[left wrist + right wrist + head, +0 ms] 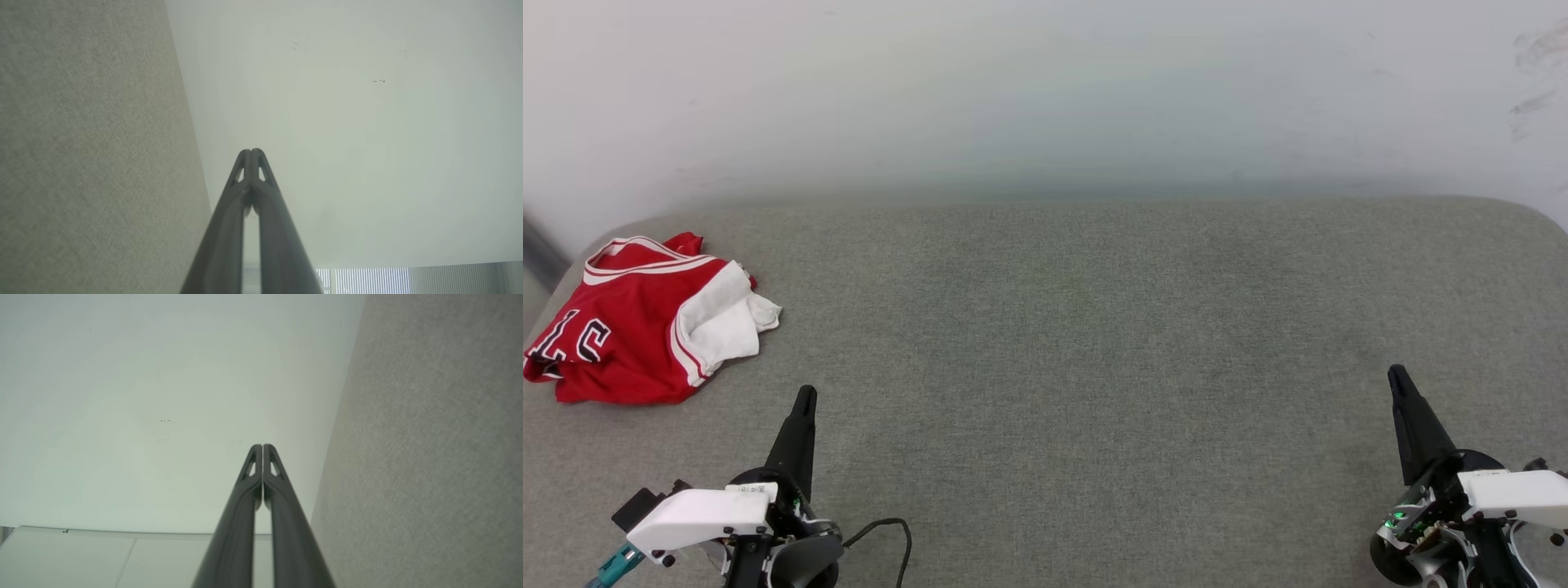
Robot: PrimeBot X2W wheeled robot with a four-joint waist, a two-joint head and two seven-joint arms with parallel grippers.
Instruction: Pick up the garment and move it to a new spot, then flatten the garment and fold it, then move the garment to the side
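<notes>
The garment [629,327] lay crumpled at the far-left corner of the grey cushion [1094,367] — red, white sleeve bunched up, black lettering showing. Nearer, the left gripper [805,395] and right gripper [1395,375] were pressed together, empty.

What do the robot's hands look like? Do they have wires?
Both are long, pointy black fingers with little slots near the tips. The left gripper has a white cover with a small label, a looping black cable and a teal plug. The right gripper has a white cover and a tiny green light.
</notes>
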